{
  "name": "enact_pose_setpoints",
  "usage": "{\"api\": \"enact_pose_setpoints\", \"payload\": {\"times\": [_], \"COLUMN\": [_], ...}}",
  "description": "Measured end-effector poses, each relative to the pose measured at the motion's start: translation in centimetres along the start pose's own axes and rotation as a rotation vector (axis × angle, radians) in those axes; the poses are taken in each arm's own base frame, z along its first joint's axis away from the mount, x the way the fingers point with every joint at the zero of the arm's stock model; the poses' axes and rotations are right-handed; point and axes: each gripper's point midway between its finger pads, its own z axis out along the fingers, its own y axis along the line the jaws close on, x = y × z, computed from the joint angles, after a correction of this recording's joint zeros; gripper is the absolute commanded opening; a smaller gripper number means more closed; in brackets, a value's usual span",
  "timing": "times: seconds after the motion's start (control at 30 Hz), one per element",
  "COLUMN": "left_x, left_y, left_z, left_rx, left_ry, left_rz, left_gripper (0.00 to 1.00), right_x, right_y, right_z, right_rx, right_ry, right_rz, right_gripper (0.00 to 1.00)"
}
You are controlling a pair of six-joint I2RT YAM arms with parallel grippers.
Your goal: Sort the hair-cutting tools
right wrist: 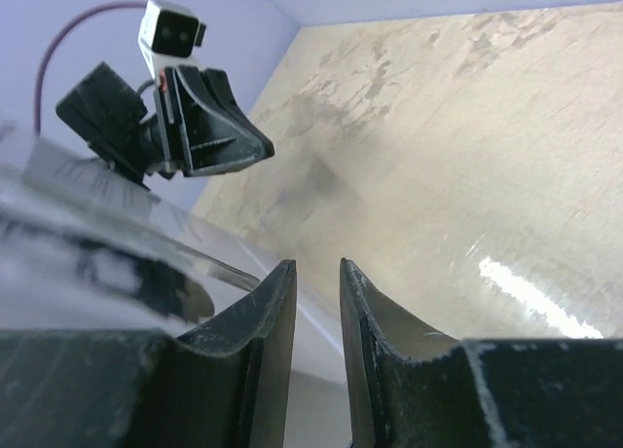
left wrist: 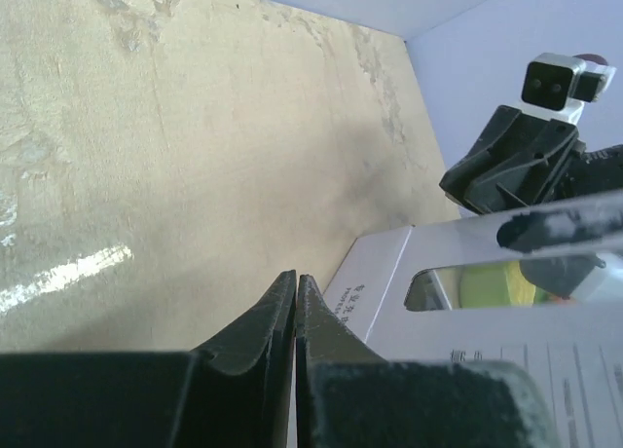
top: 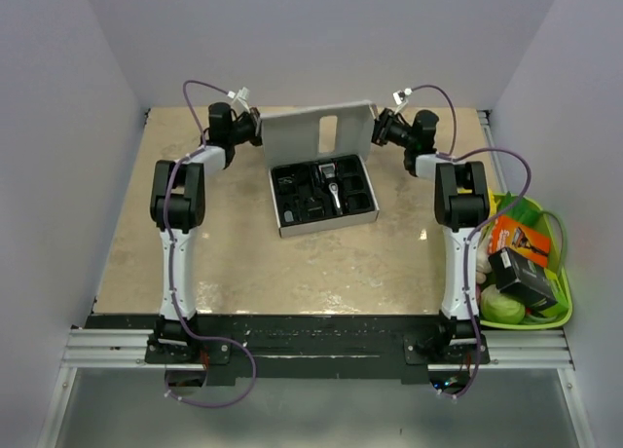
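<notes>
A white box (top: 321,226) lies open mid-table. Its black insert holds the black-and-silver hair clipper (top: 332,183) and several small black accessories (top: 297,197). The lid (top: 297,136) stands upright behind it. My left gripper (top: 257,127) is at the lid's left edge. In the left wrist view its jaws (left wrist: 295,278) are pressed together on the corner of the lid (left wrist: 487,321). My right gripper (top: 378,130) is at the lid's right edge. Its jaws (right wrist: 317,265) stand slightly apart, with the lid (right wrist: 88,234) showing in the gap.
A green basket (top: 560,302) at the right table edge holds toy vegetables and a black box (top: 521,276). Purple-grey walls close in the back and both sides. Each wrist view shows the other gripper across the lid (left wrist: 531,156) (right wrist: 195,127).
</notes>
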Motion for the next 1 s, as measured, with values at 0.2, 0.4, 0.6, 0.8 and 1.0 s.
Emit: {"api": "enact_pose_setpoints", "payload": {"times": [0.2, 0.4, 0.6, 0.8, 1.0], "left_x": [-0.1, -0.1, 1.3, 1.6, 0.0], "left_y": [-0.3, -0.4, 2.2, 5.3, 2.1], "left_z": [-0.5, -0.7, -1.8, -5.8, -10.3], "left_rx": [-0.049, -0.086, -0.242, -0.584, -0.709], "left_ry": [0.05, 0.094, 0.138, 0.153, 0.111], "left_rz": [0.008, 0.012, -0.016, -0.027, 0.024], "left_gripper": [0.07, 0.06, 0.06, 0.04, 0.04], "right_x": [1.3, 2.3, 1.7, -0.2, -0.4], "right_y": [2.3, 3.6, 3.5, 1.8, -0.1], "right_z": [-1.0, -1.8, -2.4, -4.6, -7.0], "right_rx": [0.029, 0.105, 0.27, 0.533, 0.71], "right_ry": [0.013, 0.03, 0.025, -0.013, -0.004], "right_rz": [-0.061, -0.137, -0.217, -0.265, -0.274], "right_gripper": [0.29, 0.32, 0.34, 0.36, 0.35]}}
